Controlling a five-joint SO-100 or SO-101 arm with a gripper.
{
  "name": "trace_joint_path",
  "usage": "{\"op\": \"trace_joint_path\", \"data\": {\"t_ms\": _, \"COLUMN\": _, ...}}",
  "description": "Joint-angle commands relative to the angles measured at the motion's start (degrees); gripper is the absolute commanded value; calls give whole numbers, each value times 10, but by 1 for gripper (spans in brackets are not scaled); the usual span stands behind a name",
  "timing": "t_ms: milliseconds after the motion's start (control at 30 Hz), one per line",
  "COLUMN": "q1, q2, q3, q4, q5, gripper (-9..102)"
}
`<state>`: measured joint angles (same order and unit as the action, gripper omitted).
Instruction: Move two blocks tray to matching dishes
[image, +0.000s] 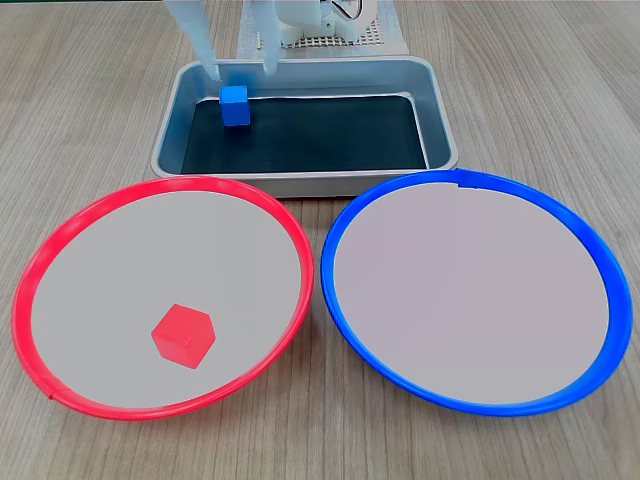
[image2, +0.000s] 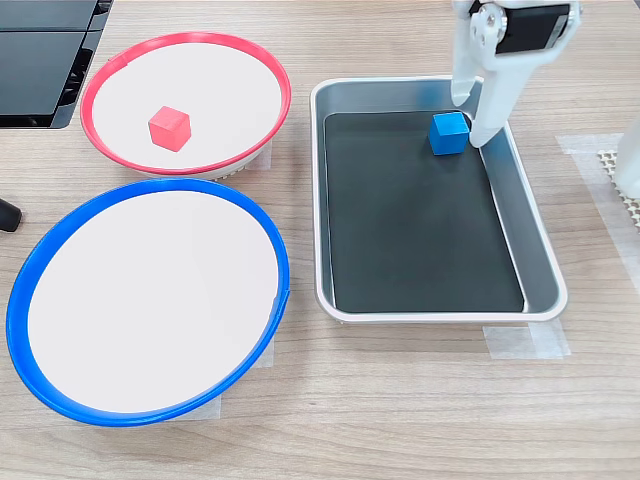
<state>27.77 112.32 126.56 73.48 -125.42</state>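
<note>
Pale wood-grain desk (image2: 400, 420), clear tape strips (image2: 525, 342) at five o'clock, black panels (image2: 40, 60) at ten o'clock, white mesh mat (image: 320, 42) at twelve o'clock

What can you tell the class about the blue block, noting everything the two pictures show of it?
The blue block is a small plain cube, bright blue, with smooth matte faces and no markings. It sits flat on the dark bottom of the tray, in a corner near the arm's base, close to the walls. The open tool has its two pale fingers just short of it, on the side toward the arm's base, not yet around it. The blue dish is bare.
</note>
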Motion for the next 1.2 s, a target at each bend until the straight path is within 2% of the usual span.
{"op": "trace_joint_path", "data": {"t_ms": 0, "q1": 9, "q2": 9, "q3": 4, "q4": -34, "q5": -14, "gripper": 20}}
{"op": "trace_joint_path", "data": {"t_ms": 333, "q1": 31, "q2": -5, "q3": 66, "q4": -124, "q5": -42, "gripper": 18}}
{"op": "trace_joint_path", "data": {"t_ms": 400, "q1": 25, "q2": -5, "q3": 86, "q4": -138, "q5": -36, "gripper": 3}}
{"op": "trace_joint_path", "data": {"t_ms": 500, "q1": 9, "q2": -2, "q3": 85, "q4": -134, "q5": -10, "gripper": 0}}
{"op": "trace_joint_path", "data": {"t_ms": 567, "q1": -23, "q2": 4, "q3": 62, "q4": -111, "q5": 53, "gripper": 0}}
{"op": "trace_joint_path", "data": {"t_ms": 700, "q1": -128, "q2": 7, "q3": -38, "q4": -58, "q5": 261, "gripper": 0}}
{"op": "trace_joint_path", "data": {"t_ms": 833, "q1": -241, "q2": -39, "q3": -185, "q4": -79, "q5": 502, "gripper": 0}}
{"op": "trace_joint_path", "data": {"t_ms": 900, "q1": -297, "q2": -99, "q3": -276, "q4": -136, "q5": 629, "gripper": 0}}
{"op": "trace_joint_path", "data": {"t_ms": 967, "q1": -337, "q2": -165, "q3": -319, "q4": -224, "q5": 708, "gripper": 0}}
{"op": "trace_joint_path", "data": {"t_ms": 1167, "q1": -397, "q2": -337, "q3": -345, "q4": -428, "q5": 763, "gripper": 0}}
